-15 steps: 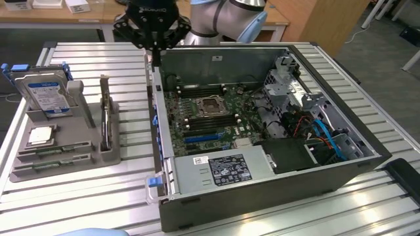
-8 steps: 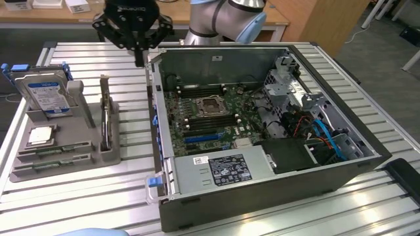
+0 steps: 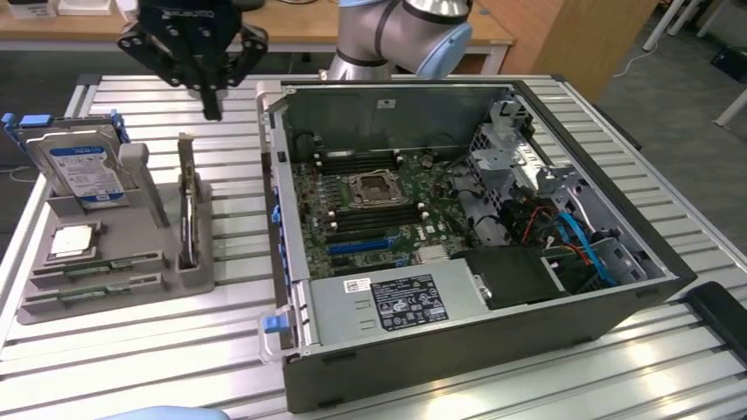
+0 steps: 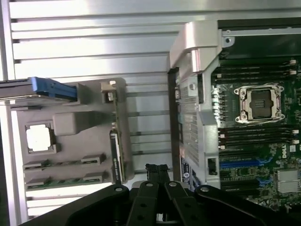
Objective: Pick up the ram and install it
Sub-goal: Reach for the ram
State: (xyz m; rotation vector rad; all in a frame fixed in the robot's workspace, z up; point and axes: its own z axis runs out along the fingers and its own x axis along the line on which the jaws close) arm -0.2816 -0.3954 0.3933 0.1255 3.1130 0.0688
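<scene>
Ram (image 3: 96, 266) in tray (image 3: 143, 226), closed jaws well apart

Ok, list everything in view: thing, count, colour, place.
table: one, silver slats
computer case: one, dark, open, on the table
motherboard: one, green, inside the computer case
tray: one, grey, on the table beside the computer case
ram sticks: two, green, flat in the tray
hard drive: one, silver with blue label, upright in the tray
processor chip: one, silver, flat in the tray
arm: one, grey and blue, behind the computer case
tool: one, black, shut, empty, raised near the tray
</scene>
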